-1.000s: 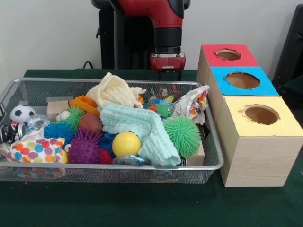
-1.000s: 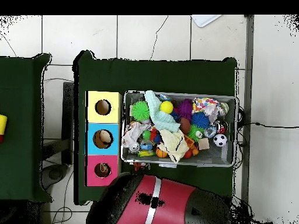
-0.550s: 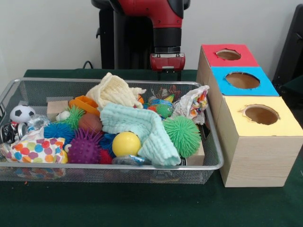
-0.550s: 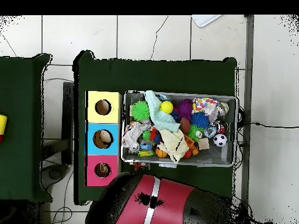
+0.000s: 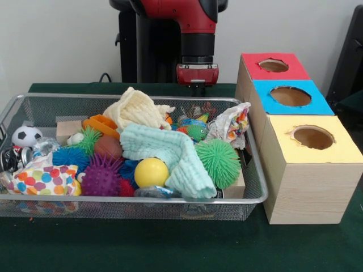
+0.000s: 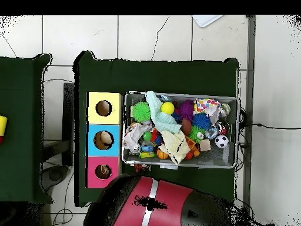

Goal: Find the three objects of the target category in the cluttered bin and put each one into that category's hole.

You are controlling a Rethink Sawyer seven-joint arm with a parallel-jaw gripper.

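Dark green cloth covers the surface (image 5: 170,249), against a plain pale wall. Wire mesh bin (image 5: 258,187) sits at the middle, packed with clutter: mint cloth (image 5: 170,153) draped over the centre, cream cloth (image 5: 136,110) bunched behind it, yellow ball (image 5: 151,171) in front, touching the mint cloth. Green spiky ball (image 5: 218,163) lies by the bin's right wall, purple spiky ball (image 5: 102,177) and blue spiky ball (image 5: 71,157) left of the yellow ball. Small soccer ball (image 5: 26,135) at the far left end; polka-dot cloth (image 5: 42,180) at the near left corner. Just beside the bin stands a wooden box with three holes: red hole (image 5: 273,65), blue hole (image 5: 290,96), yellow hole (image 5: 313,137). Overhead, something pale shows inside the blue hole. Gripper (image 5: 197,86) is behind the bin's far rim, down near table level, touching nothing; cannot tell how its fingers are set.
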